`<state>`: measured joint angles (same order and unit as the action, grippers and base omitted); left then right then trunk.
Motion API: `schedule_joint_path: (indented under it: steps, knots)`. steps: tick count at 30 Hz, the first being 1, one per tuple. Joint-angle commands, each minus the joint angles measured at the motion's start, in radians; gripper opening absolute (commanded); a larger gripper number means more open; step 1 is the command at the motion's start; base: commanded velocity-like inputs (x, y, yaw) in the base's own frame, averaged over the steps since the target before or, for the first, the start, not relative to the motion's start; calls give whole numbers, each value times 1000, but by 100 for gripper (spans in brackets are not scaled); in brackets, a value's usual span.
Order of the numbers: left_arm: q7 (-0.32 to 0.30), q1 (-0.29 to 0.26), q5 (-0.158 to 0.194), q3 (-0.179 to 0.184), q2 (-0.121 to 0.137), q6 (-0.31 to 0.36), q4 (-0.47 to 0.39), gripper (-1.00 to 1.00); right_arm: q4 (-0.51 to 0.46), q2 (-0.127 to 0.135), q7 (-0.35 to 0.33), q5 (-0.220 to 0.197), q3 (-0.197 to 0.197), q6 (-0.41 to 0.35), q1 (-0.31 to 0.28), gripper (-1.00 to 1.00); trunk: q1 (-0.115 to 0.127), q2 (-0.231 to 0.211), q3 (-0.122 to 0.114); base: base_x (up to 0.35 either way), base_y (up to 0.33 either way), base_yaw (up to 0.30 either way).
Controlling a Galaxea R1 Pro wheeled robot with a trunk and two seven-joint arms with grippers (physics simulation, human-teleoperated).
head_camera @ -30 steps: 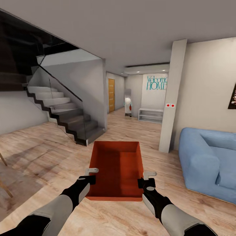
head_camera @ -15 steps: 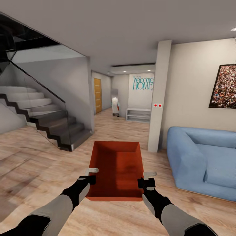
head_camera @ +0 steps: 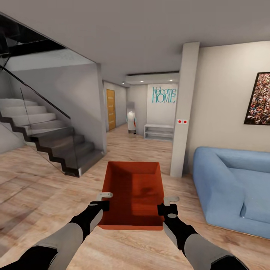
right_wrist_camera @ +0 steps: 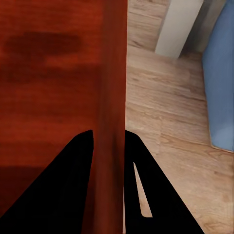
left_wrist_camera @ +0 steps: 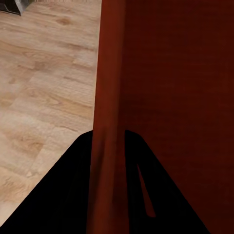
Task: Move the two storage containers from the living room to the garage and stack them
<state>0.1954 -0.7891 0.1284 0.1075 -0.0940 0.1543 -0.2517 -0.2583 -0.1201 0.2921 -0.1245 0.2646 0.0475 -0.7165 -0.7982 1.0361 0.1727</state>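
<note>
A living room with a pale wood plank floor is presented, bounded by a staircase on one side and a blue sofa on the other, with a white pillar between the sofa and a hallway. At the end of the hallway an orange door, a low white shelf and a wall sign are visible. One red-orange storage container is held clear of the floor in front of the trunk, open top upward and apparently empty. The left gripper is clamped on the container's left wall, and the right gripper on its right wall; in each wrist view the thin wall is seen pinched between the two fingers. The step in hand is judged to be the carrying of a container out of the living room toward the garage. For the next move, the base is to be driven along the hallway while both grips are maintained and the container is kept level, with clearance observed at the pillar and the staircase.
</note>
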Motion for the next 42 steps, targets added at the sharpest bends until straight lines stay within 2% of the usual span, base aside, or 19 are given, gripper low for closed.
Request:
schedule_joint_path:
  steps: [1, 42]
  knots:
    - [12, -1, -14, -61, 37, -45, -6, -100, 3, 14, 61, -17, -67, 6, 0, -100, -1, 1, 1, 323, 0, 0]
    - [12, -1, -13, -62, 46, -45, -6, -100, 2, 14, 61, -17, -67, 8, -1, -100, -1, 1, 1, 323, 0, 0]
